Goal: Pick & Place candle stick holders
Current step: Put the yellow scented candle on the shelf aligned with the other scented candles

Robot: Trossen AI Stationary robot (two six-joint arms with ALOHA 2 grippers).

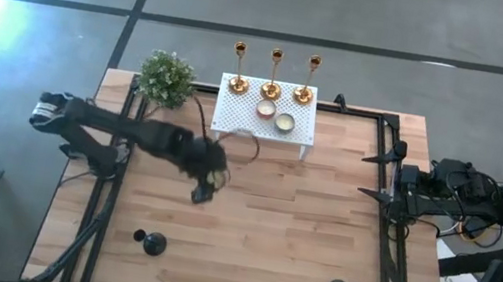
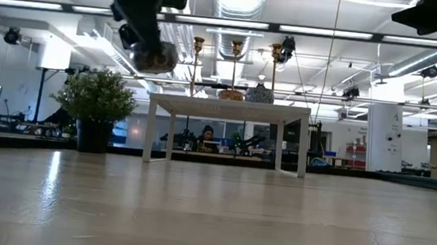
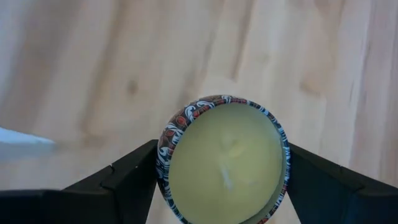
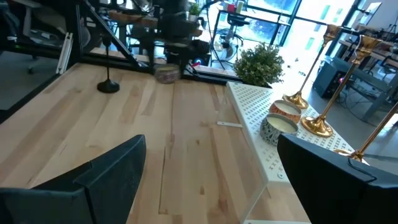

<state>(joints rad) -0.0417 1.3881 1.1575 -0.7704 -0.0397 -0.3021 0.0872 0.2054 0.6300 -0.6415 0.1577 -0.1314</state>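
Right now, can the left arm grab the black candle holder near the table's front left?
Probably not yet. The left gripper is shut on a candle tin held above the table, so its fingers are occupied. The black holder itself stands in open space.

Overhead, table-level, perhaps two close wrist views.

My left pincer (image 3: 222, 186) is black, and the candle tin (image 3: 224, 158) between its fingers has pale yellow-cream wax and a rim patterned in red, white and dark blue. The counter (image 1: 267, 235) is light wood, planked. Three candlesticks (image 1: 273, 74) are shiny gold on a white perforated rack (image 1: 245, 115). Two dome-based holders (image 1: 153, 243) are black. The potted plant (image 1: 166, 77) is green. My right pincer (image 4: 205, 180) is black too.
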